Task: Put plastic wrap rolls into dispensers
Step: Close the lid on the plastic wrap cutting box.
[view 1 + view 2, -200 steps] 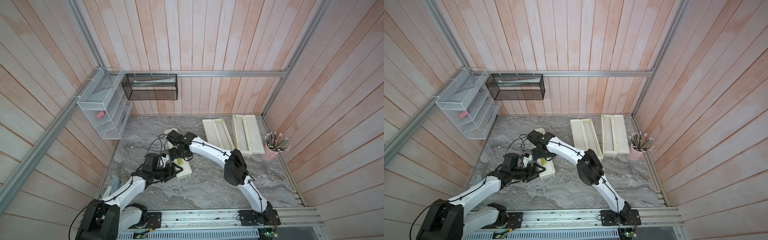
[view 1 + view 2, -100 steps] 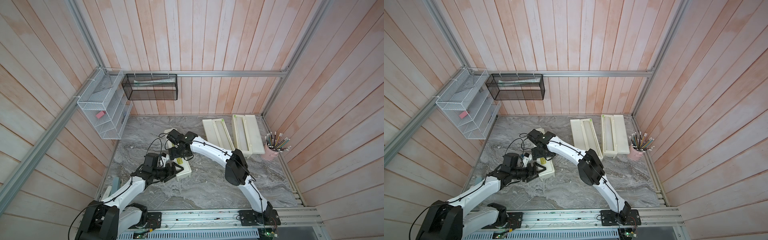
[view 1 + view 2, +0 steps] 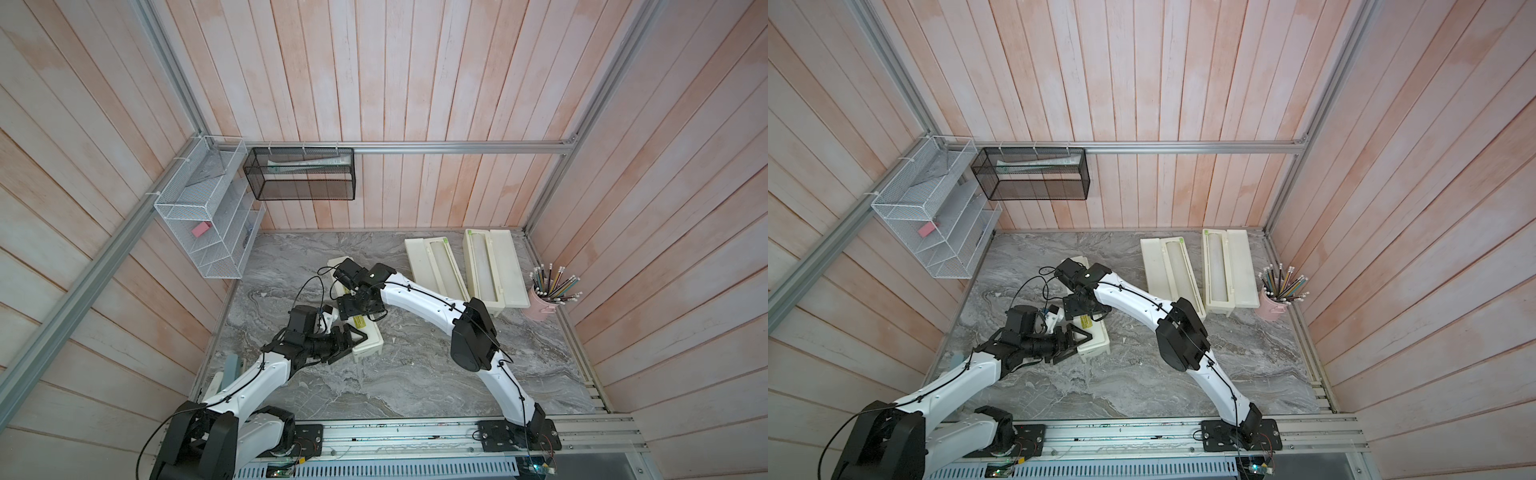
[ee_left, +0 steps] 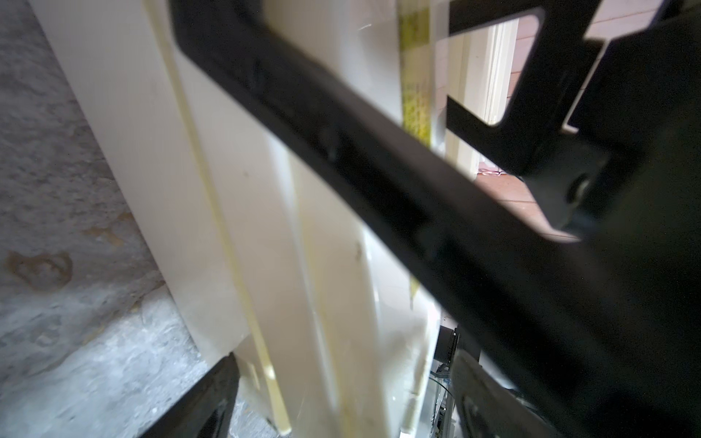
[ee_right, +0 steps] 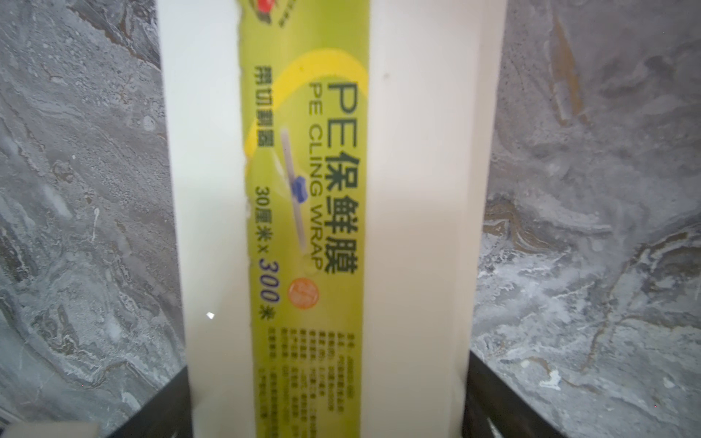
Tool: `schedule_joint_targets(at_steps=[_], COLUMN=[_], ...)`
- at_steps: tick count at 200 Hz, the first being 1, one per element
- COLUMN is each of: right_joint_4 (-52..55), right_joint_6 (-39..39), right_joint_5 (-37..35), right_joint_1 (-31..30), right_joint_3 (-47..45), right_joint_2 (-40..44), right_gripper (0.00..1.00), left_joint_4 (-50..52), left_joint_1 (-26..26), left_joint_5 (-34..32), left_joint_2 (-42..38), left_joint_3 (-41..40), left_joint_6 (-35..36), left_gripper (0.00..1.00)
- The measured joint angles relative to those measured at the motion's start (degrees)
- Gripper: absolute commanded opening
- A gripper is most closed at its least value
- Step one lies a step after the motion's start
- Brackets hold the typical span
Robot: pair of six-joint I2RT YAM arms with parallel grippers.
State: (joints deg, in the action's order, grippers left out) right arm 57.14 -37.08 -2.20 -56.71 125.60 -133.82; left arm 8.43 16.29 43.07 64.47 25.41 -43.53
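Nearest me, the rail (image 3: 415,432) is edging the table (image 3: 415,374). Bare marble is lying open from there up to the shut dispenser (image 3: 369,344) and off to its right.

I am reaching my left arm in low from the near-left corner, forearm almost level. My left gripper (image 3: 348,344) is standing open astride the dispenser's near end, fingers (image 4: 205,402) spread, with a gap showing on one side.

The dispenser is lying flat, lid down, left of the table's middle and running away from me.

My right arm is arching over from the near-right, elbow high and wrist pointing down. My right gripper (image 3: 360,312) is straddling the dispenser farther along, fingers (image 5: 159,413) hugging both long sides. Whether they are pressing, I cannot tell.

The label (image 5: 303,189) is reading "PE CLING WRAP" and "30厘米×300米".

Farther off, toward the right wall, two open dispensers (image 3: 420,266) are lying side by side, rolls (image 3: 442,266) sitting in their troughs. A pink cup (image 3: 540,309) of pencils is standing just beside them.

Wire baskets (image 3: 199,232) are hanging on the far-left walls.
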Motion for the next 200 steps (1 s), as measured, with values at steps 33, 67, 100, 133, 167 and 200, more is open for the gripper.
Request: schedule_joint_targets(at_steps=[33,67,100,133,167,200], right_joint_4=[1.4,1.7,1.7,1.9,1.9,1.9], right_joint_6=[0.2,0.6,0.7,0.7,0.7,0.7], right_joint_5=[-1.0,-1.4,-1.5,-1.6,-1.6,-1.8], right_joint_1=[-0.3,-0.7,-0.8,-0.8,-0.8,-0.8], right_joint_3=[0.8,2.0,2.4,3.0,3.0,3.0], right_joint_2=[-0.5,-1.4,-1.7,-2.1,-2.2,-2.2], right_gripper=[0.89,0.89,0.90,0.90,0.90,0.90], left_joint_4=[-0.5,-0.7,-1.0,-1.6,-3.2,-4.6], left_joint_1=[0.0,0.0,0.0,0.0,0.0,-0.1], left_joint_5=[0.0,0.0,0.0,-0.1,-0.2,0.0], left_joint_2=[0.5,0.8,1.2,2.0,3.0,3.0], left_joint_3=[0.0,0.0,0.0,-0.2,-1.0,-1.6], left_joint_6=[0.0,0.0,0.0,0.0,-0.2,-0.3], left_gripper=[0.88,0.88,0.87,0.82,0.79,0.79])
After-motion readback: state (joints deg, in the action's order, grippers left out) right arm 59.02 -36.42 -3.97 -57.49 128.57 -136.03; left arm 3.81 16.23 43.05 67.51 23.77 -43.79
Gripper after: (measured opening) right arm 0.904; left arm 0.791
